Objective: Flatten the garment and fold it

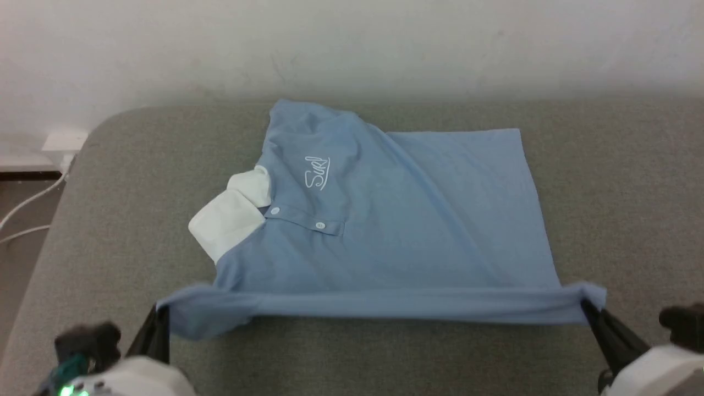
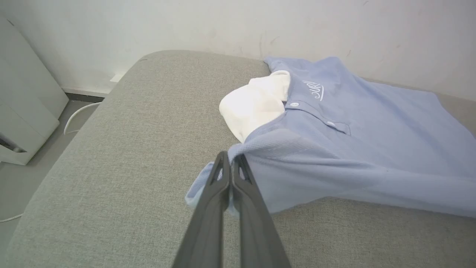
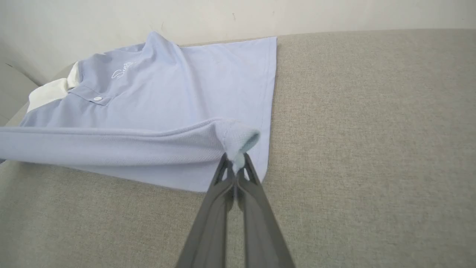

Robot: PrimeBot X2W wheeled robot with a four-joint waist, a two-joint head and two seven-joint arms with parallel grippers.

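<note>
**The garment** lies chest-up mid-way across the grey cushion, with its white collar toward 9 o'clock and its hem toward 3 o'clock. The near long edge is lifted and taut. My left gripper, at 7 o'clock, is clamped on its sleeve-side end; my right gripper, at 5 o'clock, is clamped on its hem-side end. Pinching both ends holds the edge straight, probably so I can fold it toward 12 o'clock.
</note>
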